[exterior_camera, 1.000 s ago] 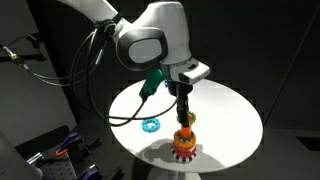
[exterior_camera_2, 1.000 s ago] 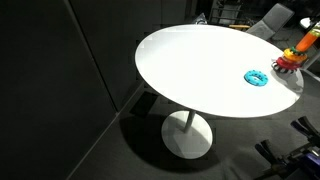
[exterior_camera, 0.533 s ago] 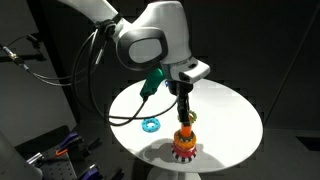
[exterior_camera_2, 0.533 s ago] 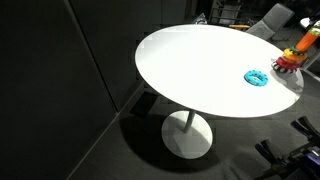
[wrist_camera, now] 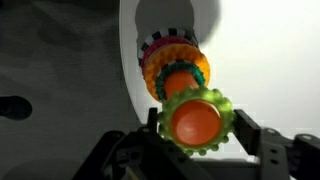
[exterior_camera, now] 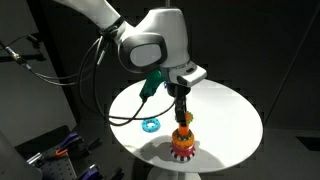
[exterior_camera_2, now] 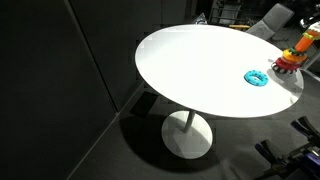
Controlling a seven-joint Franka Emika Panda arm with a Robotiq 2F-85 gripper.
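Over the round white table (exterior_camera: 235, 110), what is hanging?

One robot arm is reaching down from the upper left in an exterior view; its gripper (exterior_camera: 183, 116) is pointing straight down at a stack of toy gears (exterior_camera: 183, 146); that stack is standing close to the table's near edge in that view.

Is the gripper holding anything?

Yes, as far as the wrist view is showing; the gripper (wrist_camera: 197, 135) is standing about a quarter closed, and a green gear (wrist_camera: 222, 108) with an orange centre is sitting between its two dark fingers (wrist_camera: 265, 150); the fingers are appearing to press it from the left and the right; the gear is showing larger than the stack (wrist_camera: 172, 62) behind it, so it is sitting closer to the camera, just above the pile.

What is the stack looking like?

Toothed rings in orange, green and red are sitting one on another; the widest one, red, is resting on a black-and-white striped base at the bottom.

What is lying around it?

A blue toothed ring (exterior_camera: 151, 125) is lying flat on the table, left of the stack and apart from it; a black cable (exterior_camera: 118, 118) is looping over the table's left side; in an exterior view the table (exterior_camera_2: 190, 70) is filling the middle, and the blue toothed ring (exterior_camera_2: 257, 77) and the stack (exterior_camera_2: 288, 62) are sitting at its far right; the gripper is showing too dark there to make out.
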